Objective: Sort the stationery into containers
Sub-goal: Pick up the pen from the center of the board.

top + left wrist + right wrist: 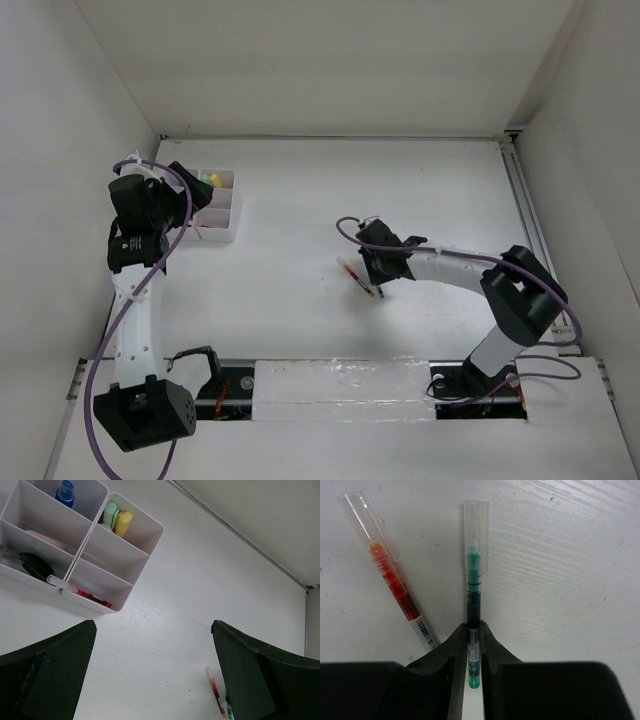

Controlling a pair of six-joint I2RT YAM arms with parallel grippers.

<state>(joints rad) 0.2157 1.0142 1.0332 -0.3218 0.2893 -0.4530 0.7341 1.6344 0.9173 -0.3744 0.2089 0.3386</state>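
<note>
Pinching a green pen [473, 595] near its rear end, the right jaws are clamped on its barrel, one black finger [455, 655] on each side. The green pen lies flat on the white desk [560, 570], its clear cap pointing away from the wrist. Just beside it, on the left in the right wrist view, lies a red pen [395, 580] with a clear cap, angled so that the caps are apart and the rear ends close together. From above, both pens sit near the middle of the desk, under the tip of the right arm [450, 268].

The left jaws stand wide apart and hold nothing, hanging above the desk near the organizer box [145, 525], which sits at the far left corner. In the left wrist view its compartments form two columns. The left column holds a blue-capped bottle [65, 492] in the far compartment, a pink eraser [45, 539] in the middle one and black-handled scissors [35, 565] in the near one. In the right column, a green highlighter [109, 514] and a yellow highlighter [123, 523] touch in the far compartment. A second red pen [80, 592] lies along the near wall, its clear cap reaching toward the scissors' compartment.
</note>
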